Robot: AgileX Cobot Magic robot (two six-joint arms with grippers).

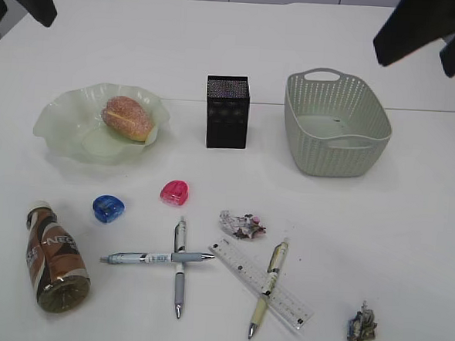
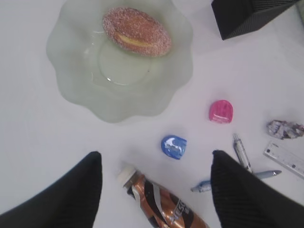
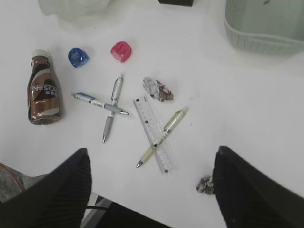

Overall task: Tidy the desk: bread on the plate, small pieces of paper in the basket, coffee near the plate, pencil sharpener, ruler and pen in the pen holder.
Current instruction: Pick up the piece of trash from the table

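Bread (image 1: 127,117) already sits in the plate (image 1: 68,126) at the far left of the counter (image 1: 409,228). In front of it the coffee (image 1: 54,256) lies on its side, and the left tool (image 2: 154,190) hangs above it, spread apart and empty. I'd worry most about that bottle: being round and lying flat, it could roll from under the fingers and into the blue sharpener (image 1: 108,208) nearby. Toward the middle come the pink sharpener (image 1: 174,192), two crossed pens (image 1: 177,259), one paper scrap (image 1: 241,225), and the ruler (image 1: 261,282) with a pale pen (image 1: 267,287) lying across it. Lifting either could drag the other. The pen holder (image 1: 227,112) looks narrow and light, so tipping seems possible. Further right, the basket (image 1: 337,125) holds no scrap yet; another scrap (image 1: 362,324) lies near the front. The right tool (image 3: 149,190) hangs empty, fingers apart.
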